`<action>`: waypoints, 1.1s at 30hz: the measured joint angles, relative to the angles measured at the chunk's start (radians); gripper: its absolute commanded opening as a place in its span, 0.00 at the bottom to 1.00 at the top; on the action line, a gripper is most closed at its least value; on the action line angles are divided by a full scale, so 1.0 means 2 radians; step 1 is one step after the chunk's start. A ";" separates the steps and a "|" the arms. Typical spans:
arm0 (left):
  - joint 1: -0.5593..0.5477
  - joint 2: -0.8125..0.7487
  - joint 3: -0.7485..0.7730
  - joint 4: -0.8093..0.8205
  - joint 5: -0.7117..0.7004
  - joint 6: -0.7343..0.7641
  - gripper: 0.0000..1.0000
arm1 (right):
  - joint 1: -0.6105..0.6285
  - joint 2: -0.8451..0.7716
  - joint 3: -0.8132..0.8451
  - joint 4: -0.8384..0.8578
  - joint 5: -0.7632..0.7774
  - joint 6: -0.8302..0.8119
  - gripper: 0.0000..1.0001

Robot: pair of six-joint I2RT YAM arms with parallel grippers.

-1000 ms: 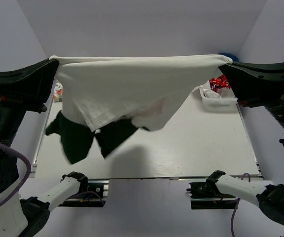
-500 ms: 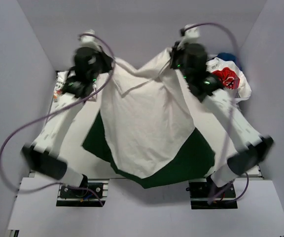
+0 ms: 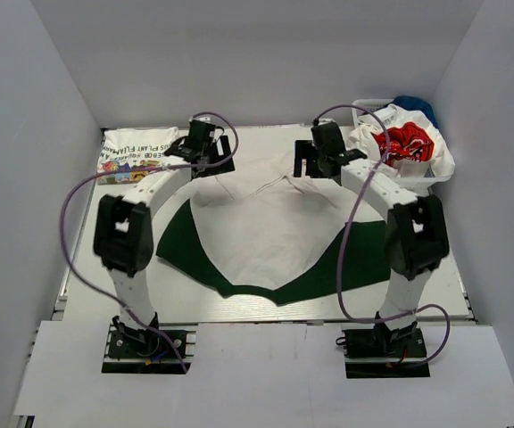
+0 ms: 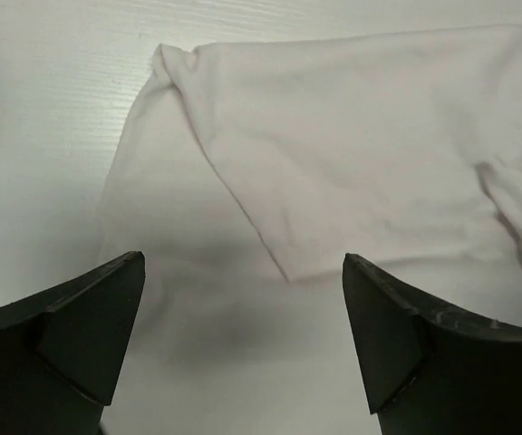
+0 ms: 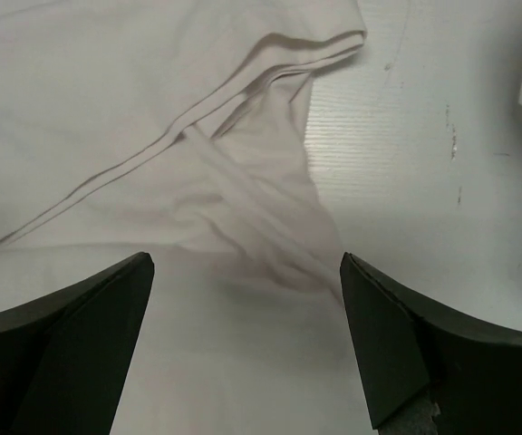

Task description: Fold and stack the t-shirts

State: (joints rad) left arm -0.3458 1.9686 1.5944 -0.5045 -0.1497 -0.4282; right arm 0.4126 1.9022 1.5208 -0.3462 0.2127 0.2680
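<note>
White table (image 3: 261,152), grey-walled bay. Green-and-white t-shirt (image 3: 266,236) is laid flat at ctr. Heaped tees (image 3: 402,143) are seen at 2 o'clock, folded tee (image 3: 136,147) at 10. Left gripper (image 4: 243,261) & right gripper (image 5: 246,258) are held spread over its 12 o'clock edge, nothing pinched.

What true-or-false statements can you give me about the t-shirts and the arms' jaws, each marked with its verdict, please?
The white and green t-shirt lies spread on the table. True.
The jaws of the left arm clamp the cloth. False: they stand open, holding nothing.
A folded t-shirt lies at the far left. True.
The basket is empty. False: it holds a red-printed t-shirt.
</note>
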 measured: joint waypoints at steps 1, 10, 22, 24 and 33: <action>-0.002 -0.029 -0.019 0.006 0.005 -0.001 1.00 | 0.002 -0.023 -0.021 0.010 -0.006 0.003 0.90; -0.012 -0.201 -0.260 0.047 0.049 -0.043 1.00 | 0.007 -0.062 -0.113 0.059 -0.059 0.020 0.90; -0.016 -0.142 -0.309 0.035 0.028 -0.097 1.00 | 0.027 -0.099 -0.285 0.108 -0.056 0.103 0.90; -0.013 -0.078 -0.229 0.024 0.014 -0.093 1.00 | 0.050 -0.150 -0.346 0.121 -0.043 0.132 0.90; -0.010 0.306 0.361 -0.036 0.044 -0.031 1.00 | 0.339 -0.209 -0.397 0.112 -0.077 0.127 0.90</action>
State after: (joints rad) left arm -0.3649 2.5805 2.3161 -0.5758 -0.0620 -0.4911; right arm 1.0904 1.4841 0.7273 -0.1230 0.0586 0.5224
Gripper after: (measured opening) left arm 0.997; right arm 0.894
